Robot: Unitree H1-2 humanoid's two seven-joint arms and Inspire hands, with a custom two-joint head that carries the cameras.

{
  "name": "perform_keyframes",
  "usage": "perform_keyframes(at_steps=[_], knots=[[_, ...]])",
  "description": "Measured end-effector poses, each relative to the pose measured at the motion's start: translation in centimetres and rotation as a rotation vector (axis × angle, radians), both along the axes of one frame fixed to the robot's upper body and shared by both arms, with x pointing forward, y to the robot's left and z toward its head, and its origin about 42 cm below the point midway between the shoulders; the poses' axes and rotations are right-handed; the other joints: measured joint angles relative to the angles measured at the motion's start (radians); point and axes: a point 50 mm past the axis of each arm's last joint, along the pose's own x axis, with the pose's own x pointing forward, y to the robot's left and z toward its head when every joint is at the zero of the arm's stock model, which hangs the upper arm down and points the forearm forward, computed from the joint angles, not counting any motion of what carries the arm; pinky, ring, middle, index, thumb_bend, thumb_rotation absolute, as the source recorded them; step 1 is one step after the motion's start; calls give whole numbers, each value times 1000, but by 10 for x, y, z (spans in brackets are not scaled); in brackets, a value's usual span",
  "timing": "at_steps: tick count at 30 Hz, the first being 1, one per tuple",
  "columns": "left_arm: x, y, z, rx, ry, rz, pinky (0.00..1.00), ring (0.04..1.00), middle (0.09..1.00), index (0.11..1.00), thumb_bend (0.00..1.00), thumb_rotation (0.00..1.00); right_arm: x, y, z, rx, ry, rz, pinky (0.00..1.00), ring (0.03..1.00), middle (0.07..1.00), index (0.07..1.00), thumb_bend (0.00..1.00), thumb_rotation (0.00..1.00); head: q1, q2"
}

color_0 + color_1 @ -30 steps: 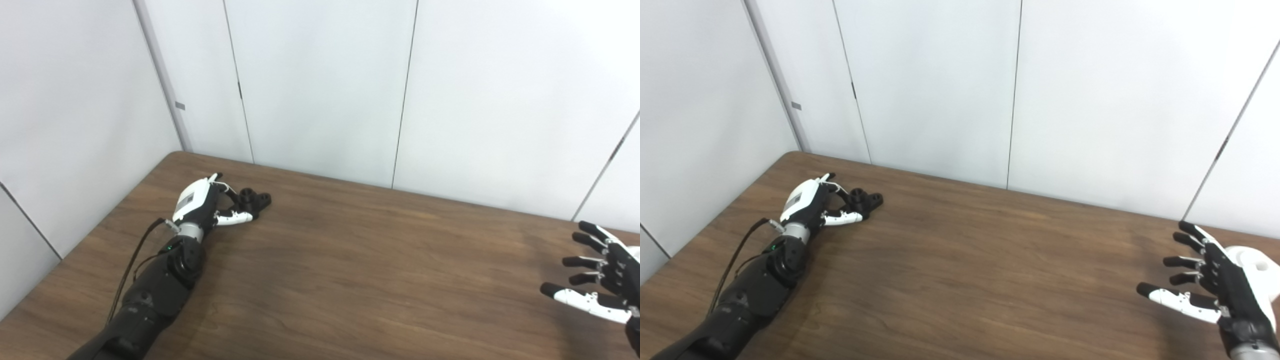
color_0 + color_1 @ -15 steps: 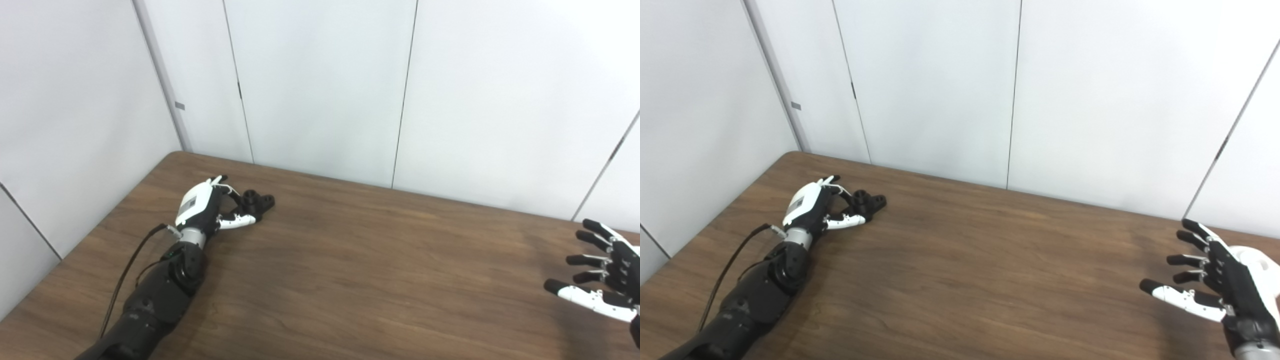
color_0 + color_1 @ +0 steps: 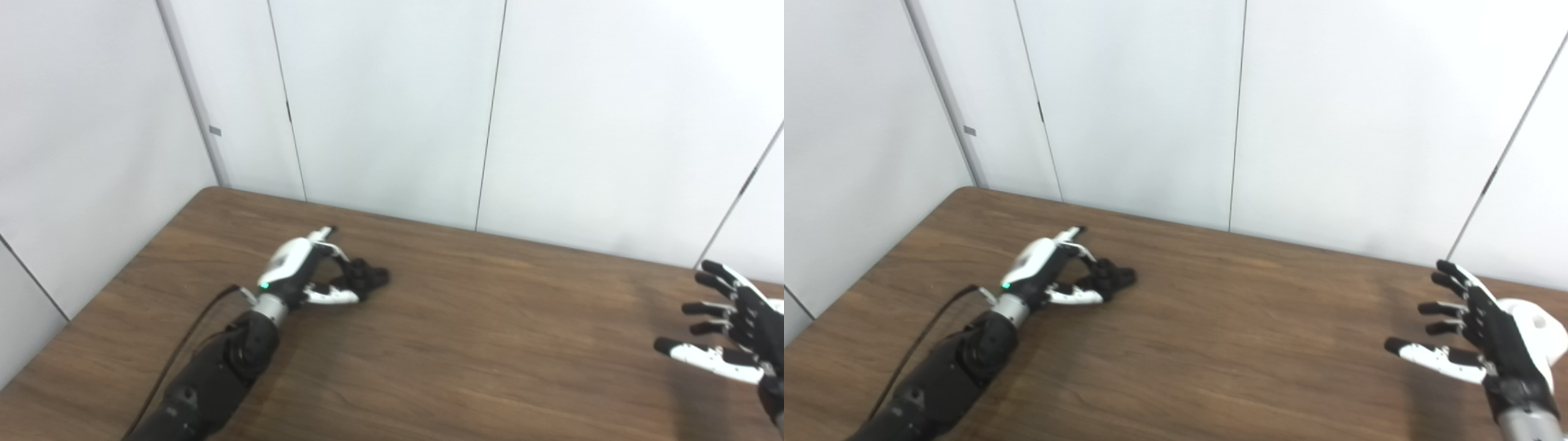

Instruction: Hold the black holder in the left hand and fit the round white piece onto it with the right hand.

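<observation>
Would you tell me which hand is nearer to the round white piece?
Right. The right hand, fingers spread, is just in front of the round white piece; the left hand is across the table, closed on the black holder.

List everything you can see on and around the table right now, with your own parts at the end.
black holder: one, black, left-centre of the table, in the left hand's fingers.
round white piece: one, white, far right of the table, behind the right hand and partly hidden by it; seen best in the right eye view.
table: one, dark brown wood grain, fills the lower half of the view.
wall panels: several, white with thin dark seams, behind the table and along its left side.
left hand: one, white and black, closed on the black holder.
right hand: one, black with a white thumb, fingers spread, holding nothing, in front of the round white piece.
</observation>
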Motion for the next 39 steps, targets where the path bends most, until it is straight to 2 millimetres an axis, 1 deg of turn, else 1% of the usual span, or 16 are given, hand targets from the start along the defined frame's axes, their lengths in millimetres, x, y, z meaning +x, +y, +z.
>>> perform_keyframes(at_steps=[2,3,5,9,13,16,19,24,28,35,39], knots=[[-1,-19,-3,-21,-7,-60,1000,1000,987,482,525,63,1,2,2,2,-6,2,571,680,853,877,721,12,-3,2],[-2,-29,-4,-31,-8,-91,1000,1000,987,482,525,62,1,2,2,3,-7,2,592,682,855,877,722,6,-24,6],[-3,-44,-5,-44,-3,-143,1000,1000,986,482,525,62,1,4,4,10,-8,1,606,683,852,874,728,1,-38,9],[-6,-72,-7,-71,9,-243,1000,1000,979,482,525,60,1,6,4,21,-7,1,573,696,852,875,750,53,-71,18],[-9,-94,-8,-80,15,-332,1000,1000,969,481,524,62,1,6,5,26,-10,3,563,678,843,862,759,51,-94,26],[-11,-106,-10,-70,6,-377,1000,1000,957,481,524,62,1,6,5,35,-17,11,562,661,838,858,767,75,-124,35],[-14,-121,-11,-64,-2,-429,1000,1000,954,481,524,62,1,7,6,33,-35,21,565,663,839,854,764,87,-146,44],[-15,-145,-15,-66,10,-502,1000,1000,953,481,524,58,1,8,6,31,-43,29,560,667,846,859,760,78,-163,49],[-13,-158,-16,-63,15,-535,1000,1000,963,482,524,59,1,7,6,29,-44,28,575,664,845,862,764,85,-187,57],[-11,-163,-17,-59,20,-551,1000,1000,968,482,524,60,0,8,10,24,-56,30,570,667,844,861,769,104,-227,54],[-11,-164,-18,-48,15,-564,1000,1000,962,482,524,59,-2,4,18,19,-80,32,567,674,836,866,778,121,-305,37]])
